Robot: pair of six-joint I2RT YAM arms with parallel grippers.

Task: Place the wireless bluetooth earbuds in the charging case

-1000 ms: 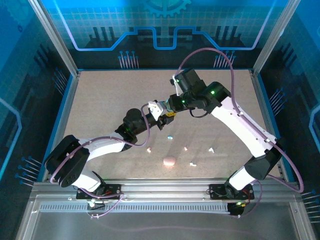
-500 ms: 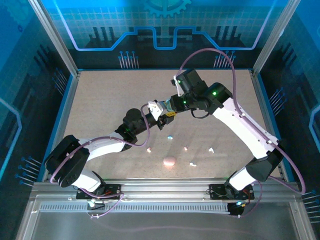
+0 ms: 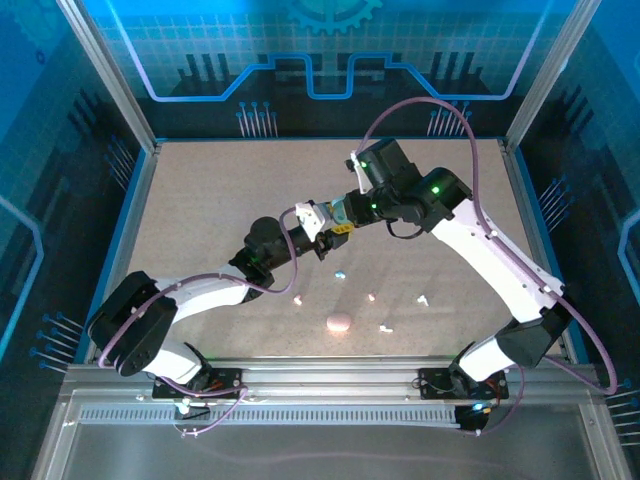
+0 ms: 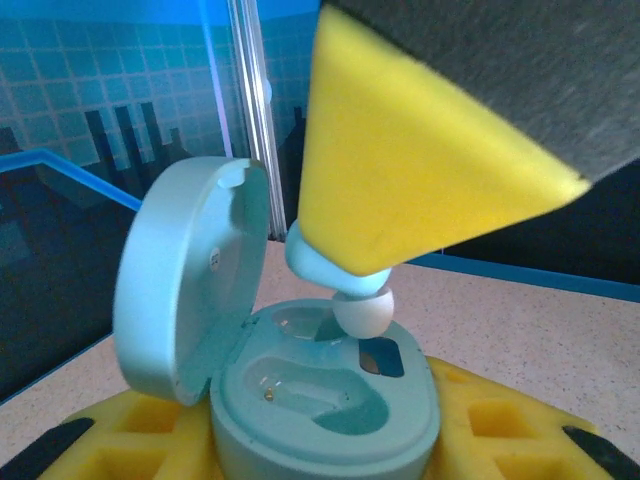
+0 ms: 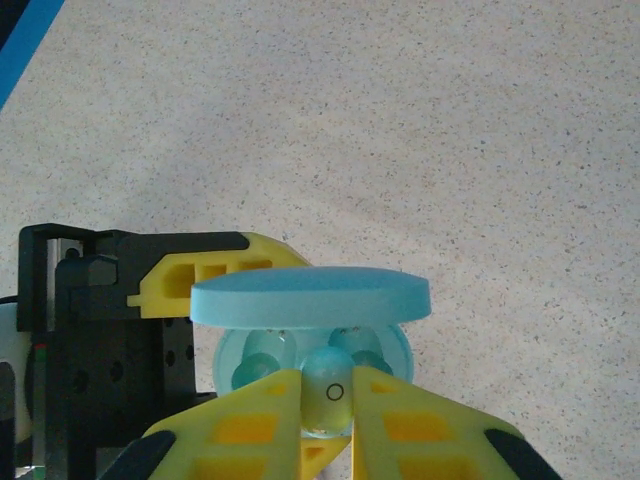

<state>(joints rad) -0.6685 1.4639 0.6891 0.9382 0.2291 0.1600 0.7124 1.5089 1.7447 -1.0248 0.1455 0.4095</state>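
Observation:
The light blue charging case (image 4: 325, 400) stands open, its lid (image 4: 190, 275) tipped up to the left. My left gripper (image 4: 325, 445) is shut on the case base, with yellow fingers (image 4: 490, 430) on either side. My right gripper (image 5: 335, 400) is shut on a light blue earbud (image 5: 328, 395). In the left wrist view the earbud's white tip (image 4: 362, 312) hangs just above the case's far socket; both sockets look empty. In the top view the two grippers meet mid-table, left (image 3: 318, 234) and right (image 3: 343, 222).
Loose on the table nearer the arm bases lie a light blue earbud (image 3: 339, 273), pink ones (image 3: 297, 298) (image 3: 371, 296) and white ones (image 3: 423, 298) (image 3: 385, 326), plus a closed pink case (image 3: 339, 322). Frame posts and blue walls surround the table.
The right arm's elbow and forearm have drifted slightly right. Both grippers stay together at the same spot, holding what they held.

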